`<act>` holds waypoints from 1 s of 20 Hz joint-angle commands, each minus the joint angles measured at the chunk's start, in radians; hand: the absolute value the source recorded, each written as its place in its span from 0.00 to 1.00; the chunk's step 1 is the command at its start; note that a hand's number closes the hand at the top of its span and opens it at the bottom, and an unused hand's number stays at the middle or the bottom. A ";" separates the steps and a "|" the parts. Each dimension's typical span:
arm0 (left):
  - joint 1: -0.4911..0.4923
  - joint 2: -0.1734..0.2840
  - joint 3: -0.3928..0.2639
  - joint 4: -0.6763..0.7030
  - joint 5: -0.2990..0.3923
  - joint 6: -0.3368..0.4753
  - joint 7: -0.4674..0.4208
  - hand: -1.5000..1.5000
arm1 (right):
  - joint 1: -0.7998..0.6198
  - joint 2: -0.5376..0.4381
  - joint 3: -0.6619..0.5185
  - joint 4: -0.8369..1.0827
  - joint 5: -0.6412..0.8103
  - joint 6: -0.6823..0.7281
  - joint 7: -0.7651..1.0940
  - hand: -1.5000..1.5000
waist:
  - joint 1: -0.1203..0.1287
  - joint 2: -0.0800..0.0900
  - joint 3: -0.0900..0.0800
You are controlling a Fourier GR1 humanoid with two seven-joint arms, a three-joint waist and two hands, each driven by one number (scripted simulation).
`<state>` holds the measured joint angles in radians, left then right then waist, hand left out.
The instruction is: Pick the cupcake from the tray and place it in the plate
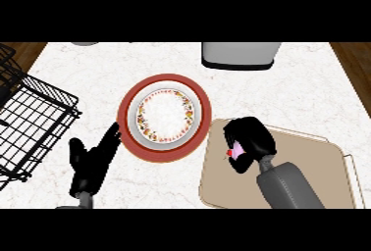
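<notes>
1 cupcake [232, 151], only a pink-and-red sliver visible, sits over the left part of the tan tray [319, 166], wrapped by the right hand [248, 139], whose fingers curl round it and hide most of it. Right grey forearm enters from the lower edge and angles up-left across the tray.

1 plate [167, 115], white with a floral ring and a wide red rim, lies just left of the tray, nothing on it.

Left hand [92, 162] rests beside the plate's lower-left rim, fingers straight and relaxed, pointing up-right, grasping nothing.

1 black wire rack [33, 122] at the desk's [101, 63] left edge, cut off. 1 grey container [240, 55] at the top, partly cut off; type unclear.
</notes>
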<state>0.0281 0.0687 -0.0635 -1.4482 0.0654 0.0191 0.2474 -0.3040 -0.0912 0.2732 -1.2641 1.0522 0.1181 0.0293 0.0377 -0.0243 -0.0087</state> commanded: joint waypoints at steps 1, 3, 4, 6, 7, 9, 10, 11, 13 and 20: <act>-0.002 -0.007 -0.019 0.007 -0.006 -0.009 -0.001 0.50 | -0.037 0.087 0.071 -0.085 -0.018 -0.147 0.166 1.00 | 0.031 -0.007 0.011; -0.007 -0.005 -0.016 0.014 -0.004 -0.010 0.004 0.50 | -0.057 0.088 0.110 -0.112 -0.002 -0.227 0.251 1.00 | 0.043 -0.003 0.010; 0.000 -0.001 -0.021 0.016 -0.004 -0.021 -0.004 0.50 | -0.070 0.089 0.129 -0.142 0.000 -0.265 0.293 1.00 | 0.045 -0.010 0.009; -0.012 -0.006 -0.029 0.017 -0.004 -0.026 0.003 0.50 | -0.090 0.090 0.159 -0.175 -0.004 -0.345 0.387 1.00 | 0.048 -0.006 0.010; -0.016 -0.009 -0.038 0.023 -0.010 -0.026 0.004 0.50 | -0.098 0.090 0.176 -0.186 -0.007 -0.382 0.432 1.00 | 0.051 -0.001 0.010; -0.012 -0.010 -0.030 0.022 -0.005 -0.023 0.001 0.50 | -0.098 0.091 0.208 -0.208 0.002 -0.458 0.526 1.00 | 0.059 -0.002 0.009; -0.024 -0.020 -0.039 0.016 -0.009 -0.018 0.002 0.50 | -0.090 0.091 0.223 -0.218 0.008 -0.505 0.575 1.00 | 0.049 -0.003 0.010; -0.030 -0.009 -0.031 0.014 -0.004 -0.024 0.011 0.50 | -0.095 0.091 0.246 -0.233 0.006 -0.553 0.626 1.00 | 0.054 0.001 0.011; -0.037 -0.005 -0.024 0.025 -0.007 -0.022 0.004 0.50 | -0.121 0.091 0.275 -0.251 0.041 -0.624 0.734 1.00 | 0.047 0.003 0.007; -0.050 -0.016 -0.030 0.025 -0.015 -0.010 0.002 0.50 | -0.148 0.091 0.405 -0.215 0.156 -0.909 1.026 1.00 | 0.054 0.018 0.007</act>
<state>-0.0135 0.0587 -0.0942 -1.4239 0.0534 0.0003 0.2521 -0.4315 -0.0020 0.6167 -1.4949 1.1433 -0.6303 0.8867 0.0920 -0.0122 -0.0007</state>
